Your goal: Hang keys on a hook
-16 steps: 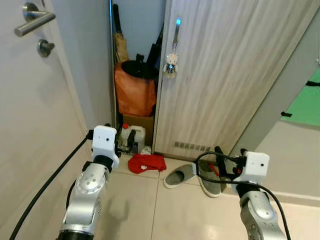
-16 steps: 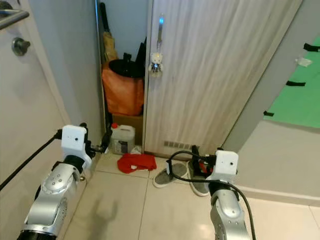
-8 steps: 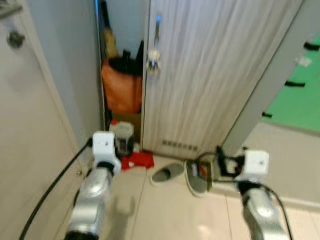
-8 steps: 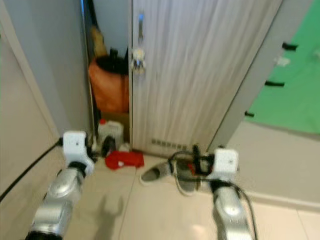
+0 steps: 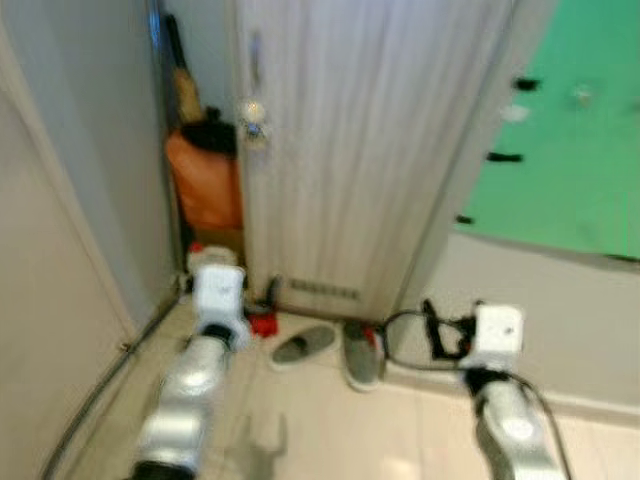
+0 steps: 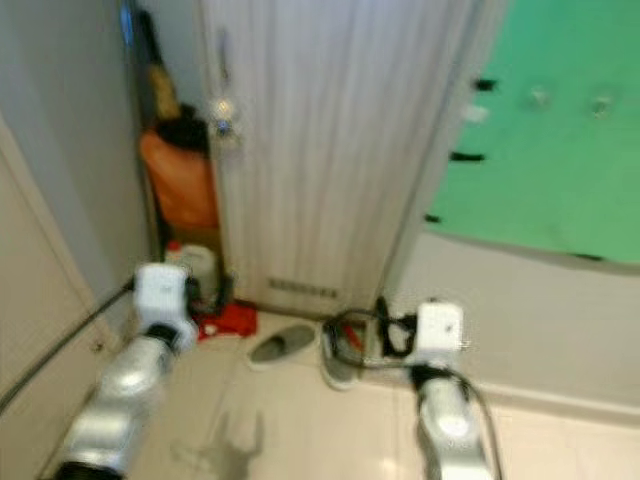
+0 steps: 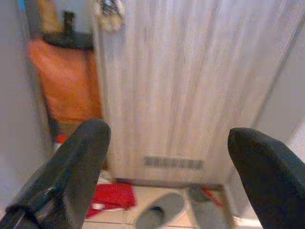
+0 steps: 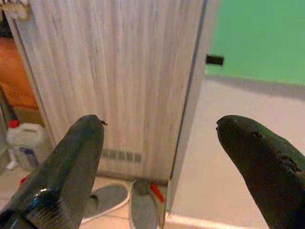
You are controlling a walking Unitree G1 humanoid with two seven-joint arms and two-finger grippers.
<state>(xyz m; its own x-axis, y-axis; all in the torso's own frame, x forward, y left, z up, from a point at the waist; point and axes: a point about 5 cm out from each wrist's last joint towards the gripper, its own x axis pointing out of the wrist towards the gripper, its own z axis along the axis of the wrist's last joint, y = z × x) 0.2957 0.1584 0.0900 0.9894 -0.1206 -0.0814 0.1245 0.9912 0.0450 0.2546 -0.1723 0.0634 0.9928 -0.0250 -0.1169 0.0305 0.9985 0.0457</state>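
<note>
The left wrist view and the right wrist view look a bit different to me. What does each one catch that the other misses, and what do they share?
Left wrist alone: the red cloth on the floor and the black thing atop the orange bag.

Right wrist alone: the green wall, the white jug with its red cap.

Both: the pale wooden door, the grey slippers at its foot, and each gripper's own open black fingers.

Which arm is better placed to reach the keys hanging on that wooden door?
Probably left. The keys hang at the door's left edge, above the left gripper; the right gripper sits further right. Both are open.
</note>
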